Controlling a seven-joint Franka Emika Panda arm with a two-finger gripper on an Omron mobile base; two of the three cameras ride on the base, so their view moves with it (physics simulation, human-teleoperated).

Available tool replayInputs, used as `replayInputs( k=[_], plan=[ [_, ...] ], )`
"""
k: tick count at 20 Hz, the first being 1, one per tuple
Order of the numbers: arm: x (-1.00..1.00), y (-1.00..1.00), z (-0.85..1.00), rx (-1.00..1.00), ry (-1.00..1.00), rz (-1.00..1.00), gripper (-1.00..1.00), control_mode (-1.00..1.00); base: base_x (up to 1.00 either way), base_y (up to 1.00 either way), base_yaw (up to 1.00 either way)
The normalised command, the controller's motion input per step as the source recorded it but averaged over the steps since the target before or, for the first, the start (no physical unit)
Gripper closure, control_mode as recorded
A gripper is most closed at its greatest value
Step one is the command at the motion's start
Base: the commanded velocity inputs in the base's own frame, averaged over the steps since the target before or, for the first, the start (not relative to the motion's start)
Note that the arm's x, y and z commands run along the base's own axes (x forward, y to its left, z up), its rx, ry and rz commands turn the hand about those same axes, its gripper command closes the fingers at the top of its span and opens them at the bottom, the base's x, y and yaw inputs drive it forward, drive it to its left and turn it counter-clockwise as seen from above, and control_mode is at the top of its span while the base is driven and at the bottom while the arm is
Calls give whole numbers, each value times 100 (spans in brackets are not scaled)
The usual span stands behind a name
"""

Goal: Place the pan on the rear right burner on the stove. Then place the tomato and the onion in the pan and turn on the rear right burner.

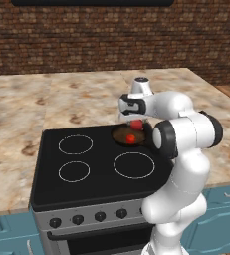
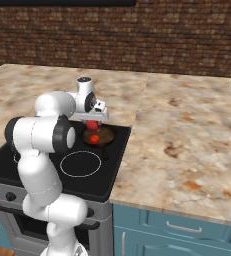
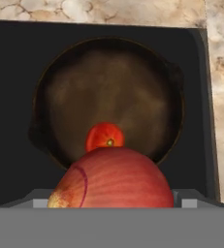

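Your fingers are clamped on the onion, spread wide around it; it fills the bottom centre of the hand view, hanging above the near rim of the pan. The fingertips themselves are hidden behind the bulb.

Onion's long axis runs left-right across the hand view; its pale end sits at lower left, and the other end I can't tell.

Tomato already lies in the pan, just above the onion in frame and near the pan's lower rim. In the left base view the onion hangs over the tomato, at frame centre.

Risks from here:
- Release now and the onion likely lands on the tomato or the near rim, then rolls onto the stove glass. Round bulb, shallow wall.
- Dropping from height makes a bounce out more likely.
- The pan is small, so there's little margin.

Burner is still to be turned on; the knobs line the bottom of the left base view.
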Motion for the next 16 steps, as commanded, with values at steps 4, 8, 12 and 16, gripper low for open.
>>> replayInputs(
  k=[4,8,12,16],
  plan=[
    [21,0,-33,0,0,-2,100,-100,0,0,0],
    [9,0,-25,0,0,-2,100,-100,0,0,0],
    [8,0,-9,0,-1,-1,100,-100,0,0,0],
    [17,0,-4,0,-5,-2,100,-100,0,0,0]
  ],
)
